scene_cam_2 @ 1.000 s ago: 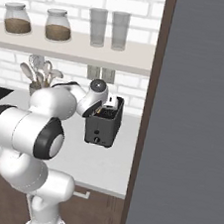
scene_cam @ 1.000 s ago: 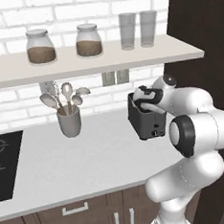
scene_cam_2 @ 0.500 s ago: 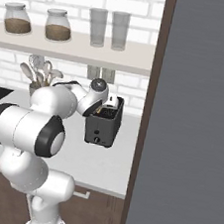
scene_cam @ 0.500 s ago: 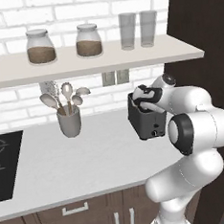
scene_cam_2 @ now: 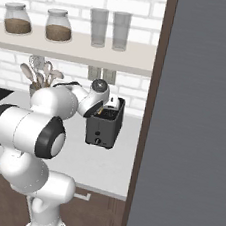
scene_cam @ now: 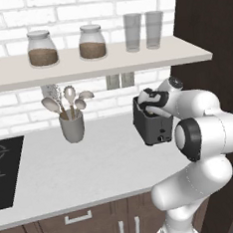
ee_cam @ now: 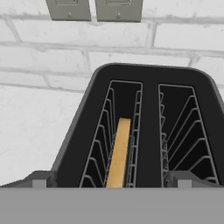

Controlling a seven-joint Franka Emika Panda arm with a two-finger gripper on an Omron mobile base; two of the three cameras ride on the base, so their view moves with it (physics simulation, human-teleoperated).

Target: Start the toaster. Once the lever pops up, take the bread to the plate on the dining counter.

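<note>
With its jaws spread wide, the gripper (ee_cam: 112,183) is hovering above the toaster (ee_cam: 144,127), and should be straddling the bread (ee_cam: 119,153) squarely before descending.

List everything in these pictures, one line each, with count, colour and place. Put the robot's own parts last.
toaster: one, dark grey-black, on the worktop under the right end of the shelf.
bread: one slice, tan, upright in the toaster's left slot as the hand view shows it.
utensil cup: one, grey, holding pale spoons, on the worktop left of the toaster.
jars: two, clear with brown contents, on the shelf's left part.
glasses: two, clear, on the shelf right of the jars.
wall plates: two, grey, on the white brick wall behind the toaster.
cooktop: one, black, at the worktop's left end.
tool: one, open, over the toaster's top.
</note>
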